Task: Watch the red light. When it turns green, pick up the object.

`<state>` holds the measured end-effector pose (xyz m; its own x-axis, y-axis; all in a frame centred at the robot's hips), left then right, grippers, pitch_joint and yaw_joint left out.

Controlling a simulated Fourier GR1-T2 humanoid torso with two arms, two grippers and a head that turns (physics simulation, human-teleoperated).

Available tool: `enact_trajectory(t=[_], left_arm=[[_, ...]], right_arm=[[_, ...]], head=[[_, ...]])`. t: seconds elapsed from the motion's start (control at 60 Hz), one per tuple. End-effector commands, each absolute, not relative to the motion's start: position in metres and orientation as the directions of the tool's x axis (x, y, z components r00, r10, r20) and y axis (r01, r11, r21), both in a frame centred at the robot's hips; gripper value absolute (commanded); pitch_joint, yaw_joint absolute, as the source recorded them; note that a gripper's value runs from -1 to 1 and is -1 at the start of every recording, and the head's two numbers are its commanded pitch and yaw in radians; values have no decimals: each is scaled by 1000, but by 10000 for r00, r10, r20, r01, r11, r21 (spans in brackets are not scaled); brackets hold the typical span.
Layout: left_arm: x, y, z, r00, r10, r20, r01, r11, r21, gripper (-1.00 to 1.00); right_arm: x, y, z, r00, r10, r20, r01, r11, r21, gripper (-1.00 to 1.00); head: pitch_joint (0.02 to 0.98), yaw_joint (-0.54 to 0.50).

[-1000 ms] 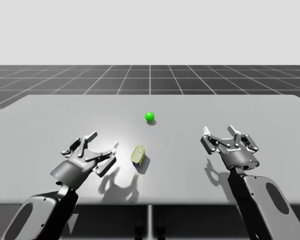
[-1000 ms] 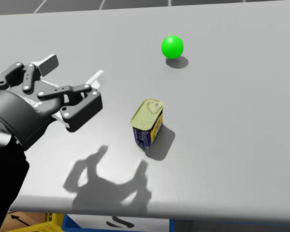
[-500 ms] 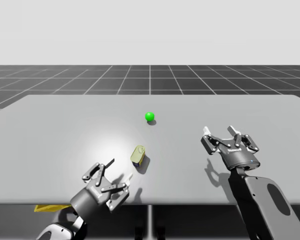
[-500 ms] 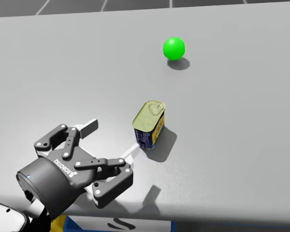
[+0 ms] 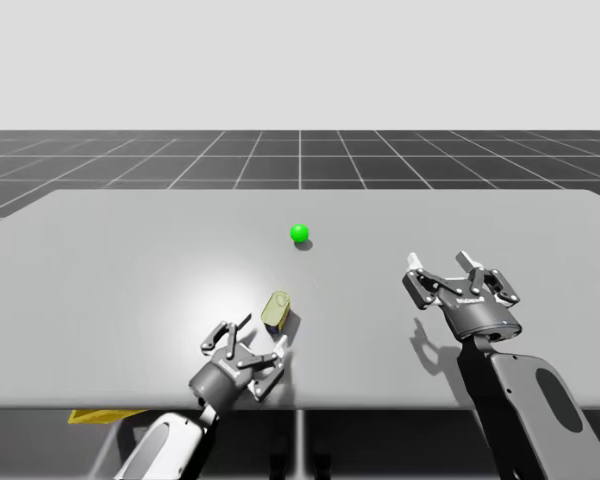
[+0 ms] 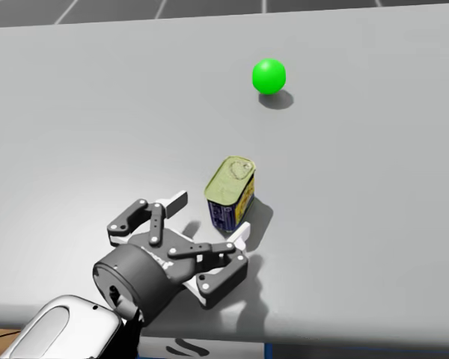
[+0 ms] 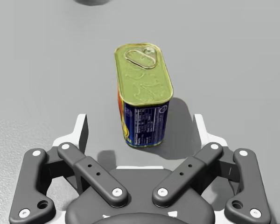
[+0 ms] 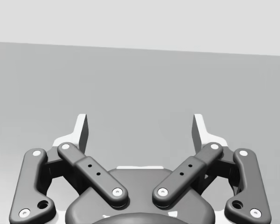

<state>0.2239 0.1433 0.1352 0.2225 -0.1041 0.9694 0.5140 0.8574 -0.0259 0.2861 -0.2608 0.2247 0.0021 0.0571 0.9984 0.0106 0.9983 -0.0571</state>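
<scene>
Grey bench [image 5: 130, 260], light [image 5: 299, 234] green: left gripper [image 5: 261, 334] is held spread, low before the rectangular can [image 7: 143, 98], presumably for a side grasp.

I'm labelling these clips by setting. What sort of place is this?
Probably a simulated test bench, not a real room: a plain grey table on a dark grid floor, with a green ball light and a yellow-topped rectangular can.

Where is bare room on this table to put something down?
Free: the table stretch between the can and my right end effector; the far strip behind the green light; the left side beyond my left end effector. Crowded: around the can, between that end effector's open fingers.
</scene>
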Motion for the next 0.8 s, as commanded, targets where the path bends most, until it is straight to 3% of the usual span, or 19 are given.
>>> enact_trajectory(t=[0.017, 0.083, 0.2, 0.233, 0.5, 0.517, 0.533, 0.55, 0.567, 0.8], left_arm=[[239, 130, 131, 2111, -1036, 9719, 4720, 8815, -86, -1000], [242, 124, 130, 2221, -931, 9706, 4688, 8830, -226, -1000], [253, 115, 131, 2058, -1082, 9726, 4249, 9052, 108, -1000], [254, 113, 132, 2249, -957, 9697, 4261, 9046, -95, -1000], [259, 109, 121, 2972, -1022, 9493, 4003, 9160, -268, -973], [259, 109, 121, 2966, -1021, 9495, 3987, 9167, -260, -843], [259, 109, 120, 2955, -1023, 9499, 3995, 9164, -256, 5], [259, 110, 120, 2974, -1039, 9491, 4015, 9155, -256, 682], [259, 110, 120, 2969, -1067, 9489, 4036, 9146, -234, 910], [256, 112, 117, 3007, -1218, 9459, 4186, 9080, -161, 1000]], right_arm=[[286, -262, 225, -1, 571, 9984, 138, 9983, -571, -1000], [286, -262, 225, -4, 576, 9983, 153, 9982, -576, -1000], [286, -263, 225, -16, 578, 9983, 180, 9982, -577, -1000], [286, -263, 225, -14, 585, 9983, 175, 9981, -585, -1000], [286, -264, 225, -45, 630, 9980, 200, 9978, -629, -1000], [286, -264, 225, -46, 632, 9980, 200, 9978, -631, -1000], [286, -264, 225, -47, 637, 9980, 201, 9978, -636, -1000], [286, -264, 225, -46, 639, 9979, 202, 9978, -638, -1000], [286, -264, 225, -46, 639, 9979, 203, 9978, -638, -1000], [286, -264, 225, -49, 682, 9977, 221, 9974, -681, -1000]], head=[[856, 109], [857, 108], [857, 106], [857, 105], [855, 102], [855, 102], [855, 102], [854, 101], [853, 101], [803, 99]])
